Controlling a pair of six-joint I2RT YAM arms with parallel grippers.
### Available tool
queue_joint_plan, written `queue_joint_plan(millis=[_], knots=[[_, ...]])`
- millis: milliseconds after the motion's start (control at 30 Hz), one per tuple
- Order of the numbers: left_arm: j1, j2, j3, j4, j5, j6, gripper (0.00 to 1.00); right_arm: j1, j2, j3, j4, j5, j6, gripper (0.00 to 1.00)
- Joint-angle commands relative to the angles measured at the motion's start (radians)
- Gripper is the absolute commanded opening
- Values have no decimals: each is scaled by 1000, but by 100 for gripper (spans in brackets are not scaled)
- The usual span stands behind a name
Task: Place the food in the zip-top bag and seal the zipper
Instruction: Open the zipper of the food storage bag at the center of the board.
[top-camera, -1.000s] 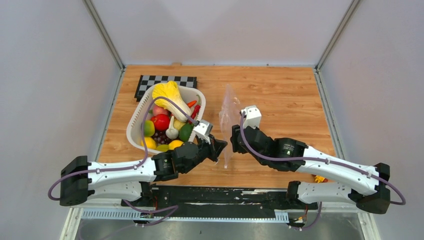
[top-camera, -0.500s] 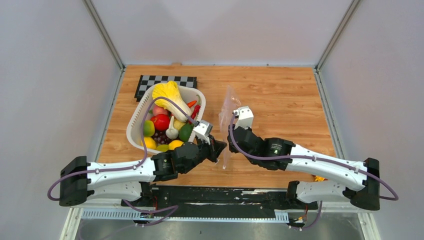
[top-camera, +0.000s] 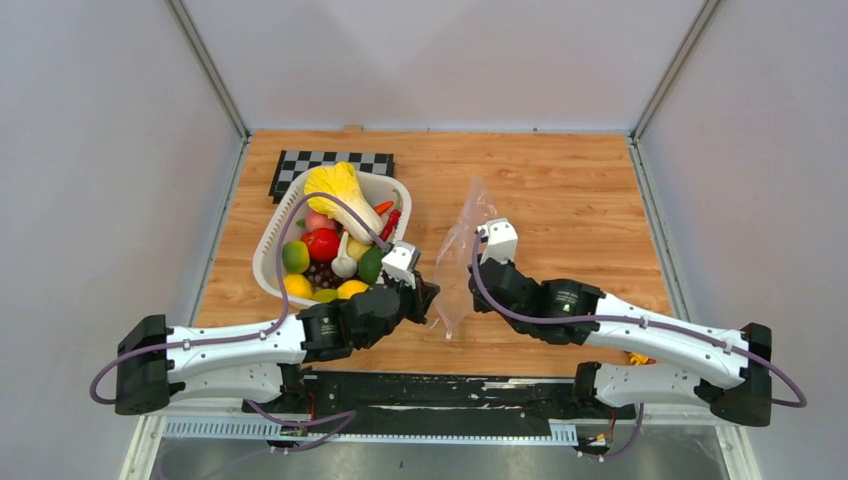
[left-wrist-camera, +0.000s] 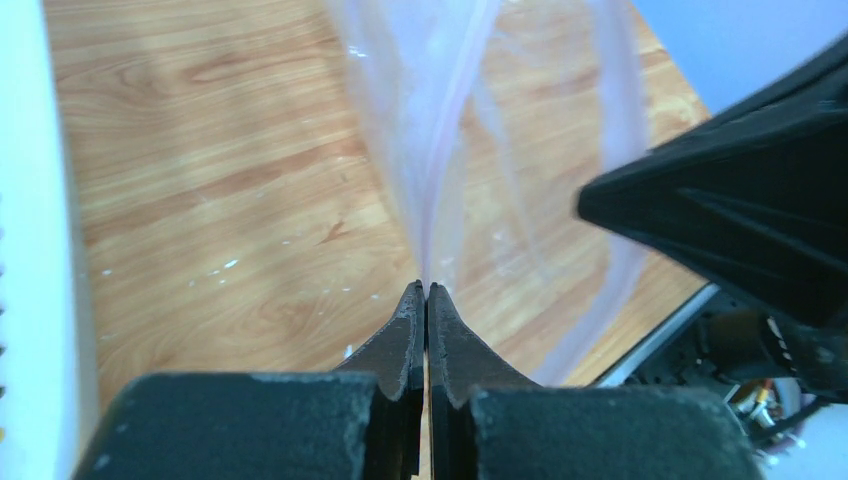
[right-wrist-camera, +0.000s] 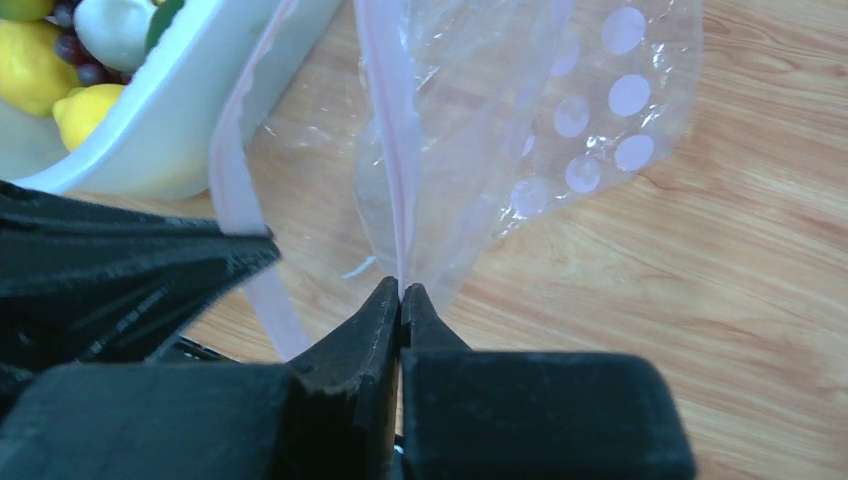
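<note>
though between grey walls (top-camera: 440, 60), wooden table (top-camera: 570, 170)

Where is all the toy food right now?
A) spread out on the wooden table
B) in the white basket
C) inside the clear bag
B: the toy food is piled in the white basket, while the zip-top bag, pinched between the left gripper and the right gripper, has nothing in it.
</note>
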Motion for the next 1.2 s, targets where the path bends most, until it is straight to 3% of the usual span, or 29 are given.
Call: queue_joint_plan(millis=[0,133,300,433,467,500,633,867,933,1000,1167], knots=[[23,-36,59,-109,-93,-14,0,1,-77,45,-190,109,60,0],[59,-67,63,-129,-60,-3,0,2,-108,121,-348,212,102,0],[70,-6,106,-133,10,15,0,2,-7,275,-584,302,186,0],[76,43,115,-60,88,22,2,1,57,318,-501,227,67,0],[79,52,122,-47,121,28,13,3,63,315,-466,196,41,0],[80,60,128,-33,146,34,34,1,67,307,-431,163,29,0],[97,81,142,12,216,45,56,3,82,288,-406,142,29,0],[196,141,180,107,382,15,65,1,69,217,-269,22,-121,0],[210,162,213,86,389,29,65,0,66,203,-250,9,-124,0],[225,192,237,78,408,38,60,0,59,191,-222,-13,-133,0],[241,232,251,10,364,38,29,-1,30,176,-194,-10,-104,0]])
